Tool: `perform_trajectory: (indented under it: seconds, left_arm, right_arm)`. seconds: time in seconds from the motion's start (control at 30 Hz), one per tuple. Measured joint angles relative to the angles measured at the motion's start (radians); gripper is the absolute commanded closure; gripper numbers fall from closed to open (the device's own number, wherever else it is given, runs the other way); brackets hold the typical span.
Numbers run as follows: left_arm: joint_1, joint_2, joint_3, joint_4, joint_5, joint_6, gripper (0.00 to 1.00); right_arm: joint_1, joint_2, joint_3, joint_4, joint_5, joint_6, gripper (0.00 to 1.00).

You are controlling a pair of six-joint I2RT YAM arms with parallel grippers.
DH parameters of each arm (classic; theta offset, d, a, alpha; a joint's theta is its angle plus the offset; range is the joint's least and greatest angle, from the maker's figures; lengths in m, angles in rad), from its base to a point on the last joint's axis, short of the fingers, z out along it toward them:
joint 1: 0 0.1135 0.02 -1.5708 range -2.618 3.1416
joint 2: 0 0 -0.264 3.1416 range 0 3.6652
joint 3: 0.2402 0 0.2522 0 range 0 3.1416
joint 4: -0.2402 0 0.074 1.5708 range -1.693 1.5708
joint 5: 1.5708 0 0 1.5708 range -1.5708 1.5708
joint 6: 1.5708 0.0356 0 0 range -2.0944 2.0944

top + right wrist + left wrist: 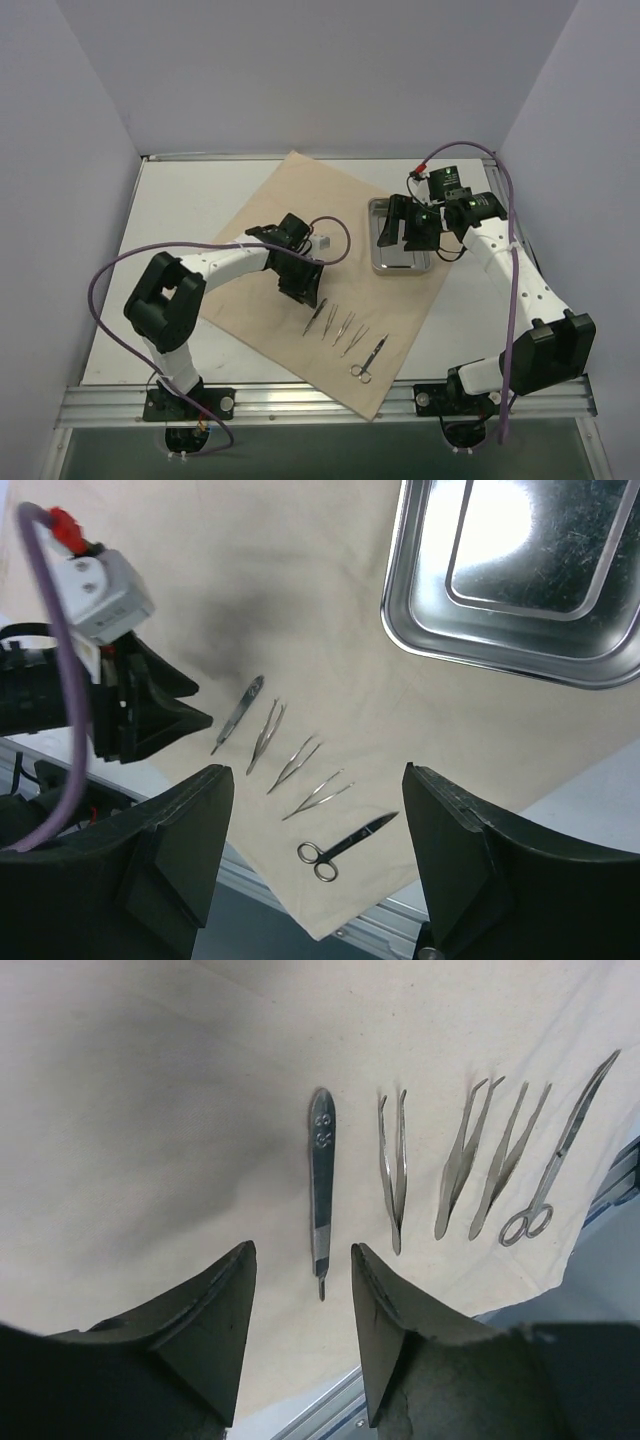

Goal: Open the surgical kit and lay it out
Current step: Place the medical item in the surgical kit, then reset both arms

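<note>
The tan wrap sheet [262, 215] lies spread flat as a large square. On its near part lie, in a row, a scalpel handle [321, 1175], three tweezers [393, 1175] and scissors [550, 1185]. The row also shows in the top view [340, 328]. The empty steel tray [401, 260] sits on the sheet's right corner. My left gripper [302, 1260] is open and empty, just above the far end of the scalpel handle. My right gripper [316, 775] is open and empty, held above the sheet near the tray [470, 652].
The sheet's near corner hangs over the aluminium rail [300, 400] at the table's front edge. Bare white table [190, 200] shows left and right of the sheet. Purple cables [110, 275] loop from both arms. Walls enclose the table on three sides.
</note>
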Motion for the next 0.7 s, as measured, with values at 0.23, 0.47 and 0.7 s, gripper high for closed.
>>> perform_trajectory:
  seconds: [0.23,0.47,0.7]
  left_arm:
    - [0.096,-0.203,0.089,-0.084,-0.063,-0.037,0.06]
    - [0.206,-0.455,0.147,-0.090,-0.056,-0.134,0.06]
    - [0.284,-0.709,-0.090,0.071,0.044,-0.347,0.06]
  right_arm:
    - [0.000,-0.014,-0.026,0.017,0.008,-0.011,0.00]
    - [0.000,-0.083,-0.160,0.063,0.022,0.011,0.00]
    - [0.001,-0.237,-0.428,0.175,0.013,0.098,0.00]
